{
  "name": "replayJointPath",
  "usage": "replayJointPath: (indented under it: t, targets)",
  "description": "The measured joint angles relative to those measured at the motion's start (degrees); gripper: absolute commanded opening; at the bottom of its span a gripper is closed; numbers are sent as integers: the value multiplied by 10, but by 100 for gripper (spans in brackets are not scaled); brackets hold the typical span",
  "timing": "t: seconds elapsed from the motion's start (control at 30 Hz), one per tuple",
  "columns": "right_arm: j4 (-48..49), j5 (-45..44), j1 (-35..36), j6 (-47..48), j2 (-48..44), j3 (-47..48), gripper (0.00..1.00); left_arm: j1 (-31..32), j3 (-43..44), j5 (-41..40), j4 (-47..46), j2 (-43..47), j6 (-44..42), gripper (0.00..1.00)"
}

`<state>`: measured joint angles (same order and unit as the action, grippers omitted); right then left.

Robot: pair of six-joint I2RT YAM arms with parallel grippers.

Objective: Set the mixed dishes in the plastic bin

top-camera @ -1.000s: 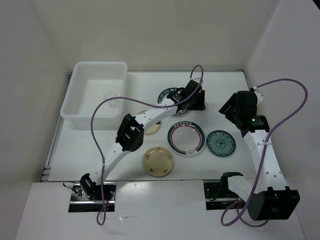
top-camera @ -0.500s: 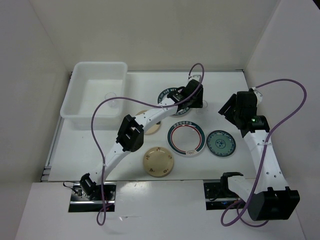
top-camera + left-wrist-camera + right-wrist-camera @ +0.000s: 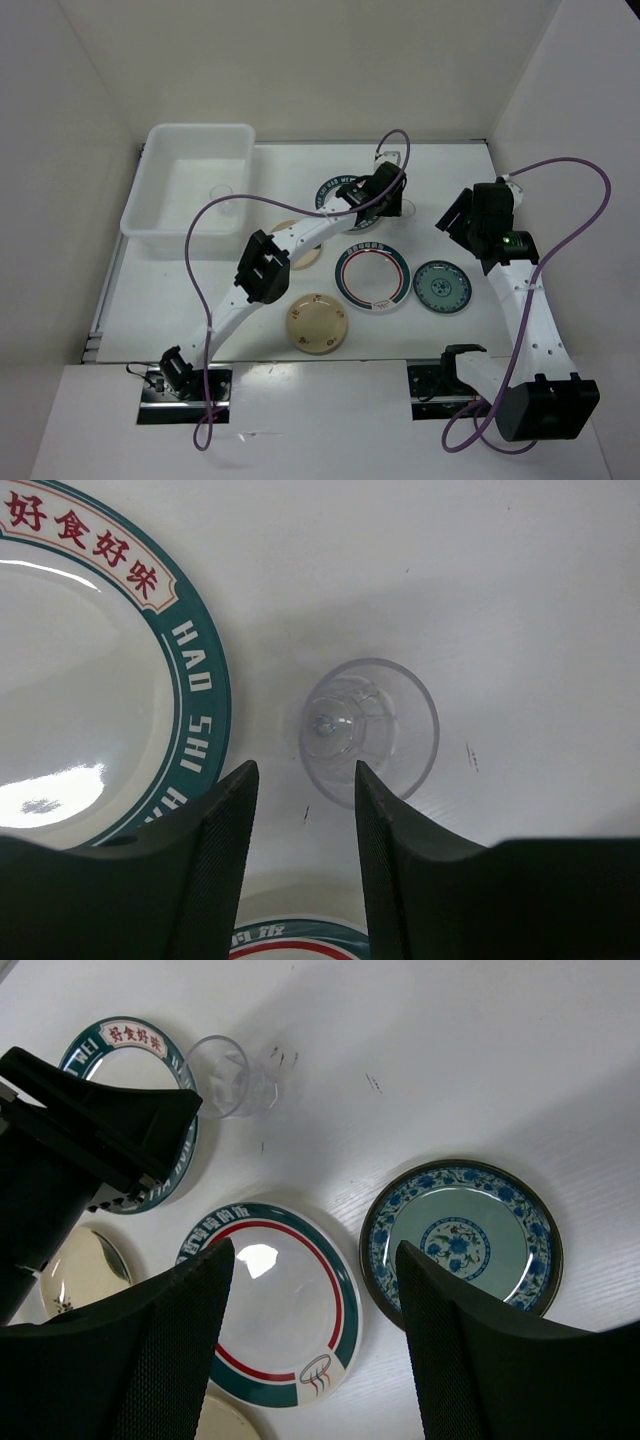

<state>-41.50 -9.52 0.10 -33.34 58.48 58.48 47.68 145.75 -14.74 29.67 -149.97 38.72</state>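
Note:
Five plates lie on the white table: a white one with a teal lettered rim (image 3: 330,190), a red-ringed one (image 3: 372,276), a small teal patterned one (image 3: 442,286), a cream one (image 3: 317,323), and a second cream one (image 3: 308,258) half under the left arm. The plastic bin (image 3: 195,140) stands at the far left. My left gripper (image 3: 305,780) is open and low over the table, between the lettered plate (image 3: 100,680) and the red-ringed plate (image 3: 300,946), holding nothing. My right gripper (image 3: 315,1260) hangs open above bare table just beyond the teal plate (image 3: 460,1235).
A small clear glass (image 3: 368,730) stands just ahead of the left fingertips, beside the lettered plate. Faint clear glass shapes (image 3: 222,198) show inside the bin. White walls enclose the table on three sides. Purple cables loop above both arms.
The left gripper has edged slightly toward the far side and its jaws have narrowed a little. The right arm has barely moved.

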Motion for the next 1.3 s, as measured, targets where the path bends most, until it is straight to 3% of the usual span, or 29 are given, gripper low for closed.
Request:
replayJointPath:
  t: [0.1, 0.33, 0.6, 0.9, 1.13, 1.3]
  targets:
    - [0, 1, 0, 0, 0, 0, 71, 0, 0, -1, 0, -6, -2, 41]
    - [-1, 3, 0, 0, 0, 0, 71, 0, 0, -1, -3, -26, -8, 40]
    - [-1, 6, 0, 0, 0, 0, 71, 0, 1, 0, -1, -37, -9, 2]
    - [0, 12, 0, 0, 0, -8, 71, 0, 20, 15, 11, -31, -11, 0]
    - [0, 16, 0, 2, -1, -8, 74, -22, -8, 3, 28, 94, -30, 0]
    - [0, 23, 0, 4, -7, -8, 78, -139, -142, 4, 21, 299, -30, 0]
